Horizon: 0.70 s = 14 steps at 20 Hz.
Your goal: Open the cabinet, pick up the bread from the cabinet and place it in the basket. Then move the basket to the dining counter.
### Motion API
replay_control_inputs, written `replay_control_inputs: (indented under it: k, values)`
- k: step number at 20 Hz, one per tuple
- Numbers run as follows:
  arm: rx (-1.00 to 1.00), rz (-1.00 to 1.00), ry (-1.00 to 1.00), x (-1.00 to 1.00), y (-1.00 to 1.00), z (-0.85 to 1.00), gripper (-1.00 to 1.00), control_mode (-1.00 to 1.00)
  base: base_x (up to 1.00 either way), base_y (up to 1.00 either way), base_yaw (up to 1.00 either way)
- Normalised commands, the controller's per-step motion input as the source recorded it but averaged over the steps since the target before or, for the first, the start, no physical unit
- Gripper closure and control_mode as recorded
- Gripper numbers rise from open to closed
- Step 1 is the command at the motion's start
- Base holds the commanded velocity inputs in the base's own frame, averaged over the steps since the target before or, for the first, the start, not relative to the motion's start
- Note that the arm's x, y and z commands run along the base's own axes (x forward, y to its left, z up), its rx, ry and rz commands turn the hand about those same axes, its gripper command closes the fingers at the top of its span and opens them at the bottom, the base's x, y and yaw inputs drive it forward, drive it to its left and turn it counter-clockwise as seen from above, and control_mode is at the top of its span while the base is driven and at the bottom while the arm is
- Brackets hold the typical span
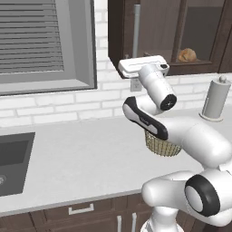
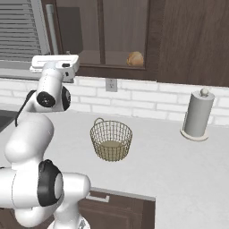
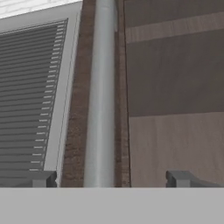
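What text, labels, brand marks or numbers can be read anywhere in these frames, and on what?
None readable. The cabinet, its handle, the basket, the bread, the paper towel roll and the wall outlet all carry no lettering.

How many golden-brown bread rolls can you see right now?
1. The small golden-brown lumpy bread roll sits inside the dark brown wooden wall cabinet, behind its glass door, above the counter. More could be hidden behind the solid wood parts.
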Motion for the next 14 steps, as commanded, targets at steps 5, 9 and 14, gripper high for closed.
replay_control_inputs:
  k: [5, 9, 14]
  values:
    - [0.00, 0.00, 0.00, 0.25, 0.11, 0.00, 1.00, -1.00, 0.00, 0.00, 0.00]
    - [0.00, 0.00, 0.00, 0.00, 0.00, 0.00, 1.00, -1.00, 0.00, 0.00, 0.00]
    - [0.00, 0.00, 0.00, 0.00, 0.00, 0.00, 1.00, -1.00, 0.00, 0.00, 0.00]
